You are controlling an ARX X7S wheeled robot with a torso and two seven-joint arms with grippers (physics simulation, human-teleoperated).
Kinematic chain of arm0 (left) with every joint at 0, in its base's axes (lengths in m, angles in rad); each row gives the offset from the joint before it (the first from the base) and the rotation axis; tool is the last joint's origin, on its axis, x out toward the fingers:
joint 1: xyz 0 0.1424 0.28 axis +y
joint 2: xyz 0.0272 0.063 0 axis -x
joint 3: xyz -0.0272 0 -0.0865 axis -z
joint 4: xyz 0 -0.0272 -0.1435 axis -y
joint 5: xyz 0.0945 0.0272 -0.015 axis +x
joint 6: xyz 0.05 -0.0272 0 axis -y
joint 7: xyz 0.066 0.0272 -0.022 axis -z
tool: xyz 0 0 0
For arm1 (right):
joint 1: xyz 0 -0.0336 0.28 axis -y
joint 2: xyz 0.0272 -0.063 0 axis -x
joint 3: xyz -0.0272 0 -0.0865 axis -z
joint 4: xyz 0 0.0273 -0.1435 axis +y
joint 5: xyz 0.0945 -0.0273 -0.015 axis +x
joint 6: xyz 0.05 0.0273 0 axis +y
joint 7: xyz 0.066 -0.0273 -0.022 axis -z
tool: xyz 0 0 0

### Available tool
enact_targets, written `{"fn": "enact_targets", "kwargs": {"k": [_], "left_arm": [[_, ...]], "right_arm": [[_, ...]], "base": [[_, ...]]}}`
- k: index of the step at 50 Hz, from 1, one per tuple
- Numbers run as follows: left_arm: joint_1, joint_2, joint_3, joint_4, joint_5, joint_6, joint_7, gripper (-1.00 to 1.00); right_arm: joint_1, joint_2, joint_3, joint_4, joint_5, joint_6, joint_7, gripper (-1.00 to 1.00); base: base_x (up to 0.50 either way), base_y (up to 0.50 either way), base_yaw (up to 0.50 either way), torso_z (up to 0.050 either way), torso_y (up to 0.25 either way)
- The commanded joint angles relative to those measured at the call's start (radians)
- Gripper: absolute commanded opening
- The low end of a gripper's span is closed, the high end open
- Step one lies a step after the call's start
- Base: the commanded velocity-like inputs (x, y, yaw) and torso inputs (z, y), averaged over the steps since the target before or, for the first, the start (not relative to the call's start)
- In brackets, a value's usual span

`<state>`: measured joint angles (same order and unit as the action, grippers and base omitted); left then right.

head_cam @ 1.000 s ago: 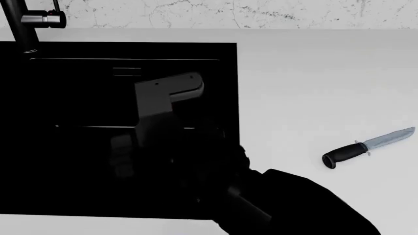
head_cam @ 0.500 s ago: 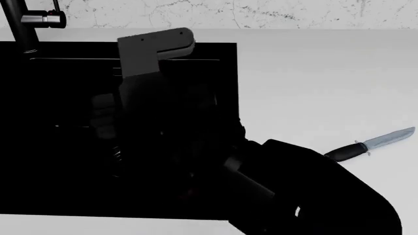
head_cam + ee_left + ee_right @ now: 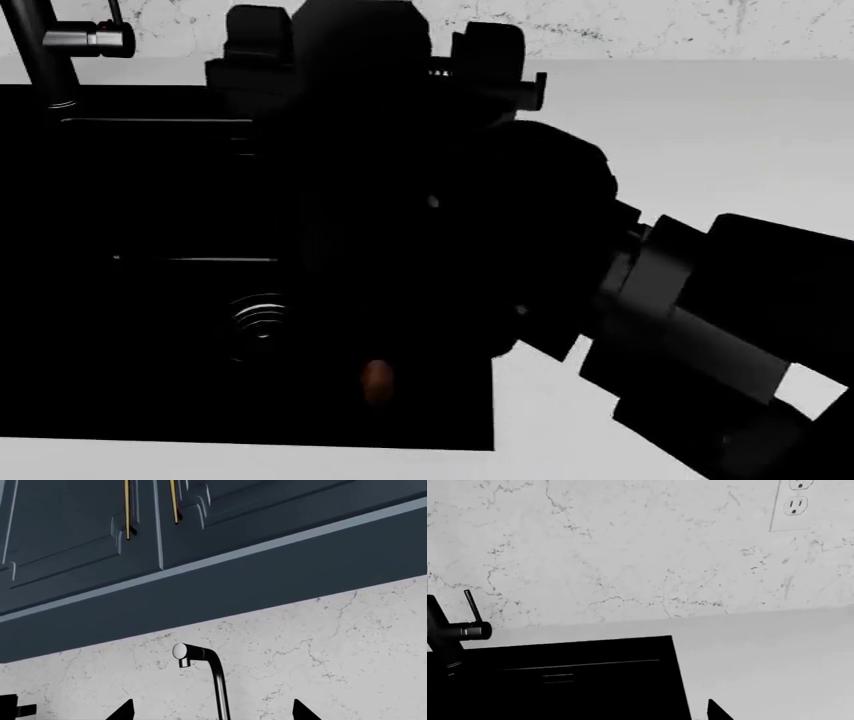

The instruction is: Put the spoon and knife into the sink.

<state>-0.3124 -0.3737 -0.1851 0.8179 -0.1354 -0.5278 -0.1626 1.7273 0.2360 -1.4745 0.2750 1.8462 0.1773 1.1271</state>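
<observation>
my black end effector (image 3: 374, 45) high over large black rectangular sink (image 3: 134, 200), fingers apart, empty | small reddish-brown spoon (image 3: 378, 380) inside sink near ribbed metal drain (image 3: 260, 322) | knife hidden by my arm

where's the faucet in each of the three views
Head view: faucet at the top left corner, behind the sink.
Left wrist view: low in the middle, its spout against the marble wall.
Right wrist view: at the left edge, by the sink's back corner.
Shared landmark: the veined marble backsplash behind it.
</observation>
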Motion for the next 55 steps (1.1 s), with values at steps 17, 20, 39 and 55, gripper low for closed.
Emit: {"fn": "enact_targets", "kwargs": {"k": [17, 20, 39, 55], "left_arm": [[0.004, 0.003, 0.002, -0.06, -0.014, 0.059, 0.004, 1.0], [0.008, 0.002, 0.0, -0.058, -0.016, 0.059, 0.004, 1.0], [0.005, 0.002, 0.014, -0.1, -0.015, 0.094, 0.004, 1.0], [0.023, 0.004, 0.006, -0.128, -0.023, 0.132, 0.006, 1.0]], "right_arm": [[0.175, 0.345, -0.249, -0.389, 0.202, -0.437, 0.443, 1.0], [0.176, 0.341, -0.263, -0.387, 0.237, -0.458, 0.437, 1.0], [0.365, 0.311, -0.676, -0.445, 0.44, -0.82, 0.436, 1.0], [0.355, 0.259, -0.737, -0.355, 0.52, -0.839, 0.416, 1.0]], "base": [[0.0, 0.0, 0.0, 0.0, 0.0], [0.0, 0.0, 0.0, 0.0, 0.0], [0.0, 0.0, 0.0, 0.0, 0.0], [0.0, 0.0, 0.0, 0.0, 0.0]]}}
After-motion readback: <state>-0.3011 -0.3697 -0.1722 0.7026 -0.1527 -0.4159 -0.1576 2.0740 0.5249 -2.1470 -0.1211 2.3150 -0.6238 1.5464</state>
